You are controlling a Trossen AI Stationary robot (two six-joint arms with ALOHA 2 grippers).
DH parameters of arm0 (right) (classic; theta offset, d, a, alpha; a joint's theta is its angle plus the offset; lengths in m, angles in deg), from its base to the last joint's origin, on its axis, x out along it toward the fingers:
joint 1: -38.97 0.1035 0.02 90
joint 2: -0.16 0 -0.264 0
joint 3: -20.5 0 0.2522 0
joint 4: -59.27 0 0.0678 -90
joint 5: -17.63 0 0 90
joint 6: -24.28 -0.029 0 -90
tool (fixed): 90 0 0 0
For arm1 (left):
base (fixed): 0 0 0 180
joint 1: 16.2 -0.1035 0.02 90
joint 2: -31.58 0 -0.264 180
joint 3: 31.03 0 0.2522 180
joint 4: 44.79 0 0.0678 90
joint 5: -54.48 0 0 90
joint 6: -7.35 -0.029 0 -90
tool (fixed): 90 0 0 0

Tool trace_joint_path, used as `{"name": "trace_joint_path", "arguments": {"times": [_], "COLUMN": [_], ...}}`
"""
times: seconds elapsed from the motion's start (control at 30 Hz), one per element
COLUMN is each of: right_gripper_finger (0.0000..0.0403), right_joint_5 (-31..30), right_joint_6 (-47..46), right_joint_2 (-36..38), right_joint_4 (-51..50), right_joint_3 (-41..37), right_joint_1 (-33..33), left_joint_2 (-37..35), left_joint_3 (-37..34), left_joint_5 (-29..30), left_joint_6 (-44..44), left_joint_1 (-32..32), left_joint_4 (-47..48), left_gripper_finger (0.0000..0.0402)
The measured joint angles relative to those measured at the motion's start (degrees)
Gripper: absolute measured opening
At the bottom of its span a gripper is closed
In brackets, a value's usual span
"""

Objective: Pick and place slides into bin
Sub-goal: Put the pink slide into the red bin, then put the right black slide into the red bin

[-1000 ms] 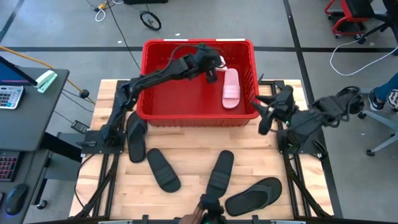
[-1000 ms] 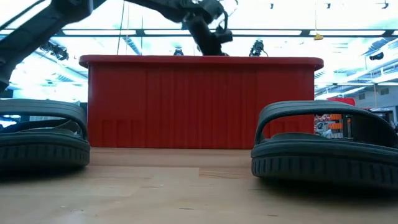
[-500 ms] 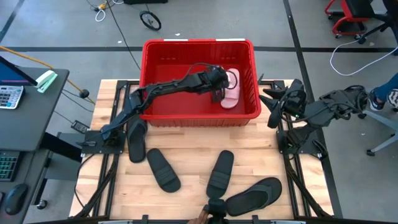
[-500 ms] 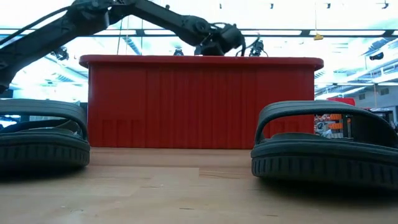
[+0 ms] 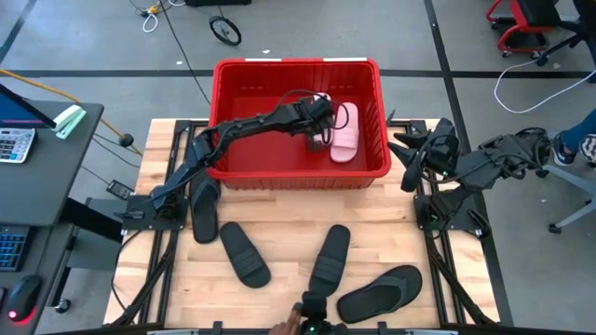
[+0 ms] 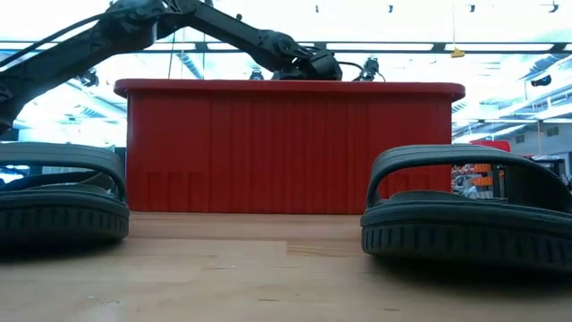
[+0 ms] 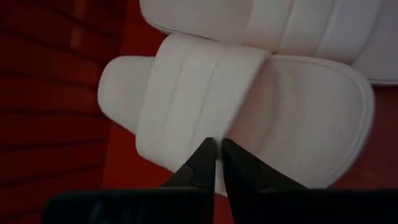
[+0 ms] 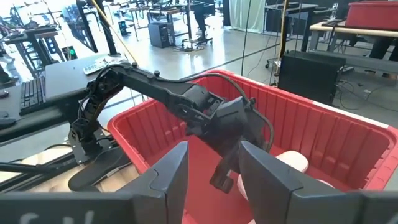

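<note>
The red bin [image 5: 296, 65] stands at the table's far side. Two pale pink slides lie inside it, one [image 7: 292, 130] right before my left gripper [image 7: 217, 163], the other [image 7: 261, 25] beyond it. From above, only a pink slide [image 5: 346, 130] beside my left gripper [image 5: 319, 138] shows clearly. That gripper reaches over the rim and down into the bin, its fingers almost together. My right gripper [image 5: 404, 160] waits open off the bin's right side. Several black slides [image 5: 244, 253] [image 5: 329, 258] [image 5: 380, 291] [image 5: 203, 207] lie flat on the table. My left gripper has its two fingertips at the near edge of the nearer pink slide's strap [image 7: 208, 134], with only a thin slit between them. The fingers slant down from the table's left. The slide lies flat on the bin's floor [image 7: 121, 168], strap up.
The bin's tall red wall [image 6: 286, 152] faces the near side, and two black slides [image 6: 54, 192] [image 6: 465, 210] lie close in front of the low camera. A hand [image 5: 296, 326] shows at the table's near edge. A desk with a calculator [image 5: 14, 144] stands left of the table.
My left gripper has sunk from above the bin's rim down into the bin, tipping further downward, and now sits beside the pink slide there. My right arm has drawn back a little toward the table's right edge.
</note>
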Motion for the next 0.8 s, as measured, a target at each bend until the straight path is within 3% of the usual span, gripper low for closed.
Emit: {"name": "trace_joint_path", "arguments": {"times": [0.23, 0.4, 0.63, 0.8], "right_gripper_finger": [0.0148, 0.0148, 0.0148, 0.0148], "right_joint_5": [0.7, 1.3, 4.9, 9.2], "right_joint_6": [-0.2, -1.2, -1.9, -2.0], "right_joint_2": [0.0, 0.0, -0.5, -1.8], "right_joint_4": [0.0, 0.0, 0.0, 0.0], "right_joint_3": [0.0, 0.0, 0.0, 0.0], "right_joint_1": [0.0, 0.0, 0.1, 0.2], "left_joint_2": [0.0, 0.0, -0.3, -0.5], "left_joint_3": [0.0, 0.0, 0.3, 8.0], "left_joint_5": [-2.9, -2.5, -2.2, 0.2], "left_joint_6": [0.6, 8.3, 16.3, 17.2], "left_joint_1": [0.0, 0.1, 2.4, 6.0], "left_joint_4": [-2.8, -2.0, 4.5, 12.6], "left_gripper_finger": [0.0099, 0.0165, 0.0241, 0.0265]}}
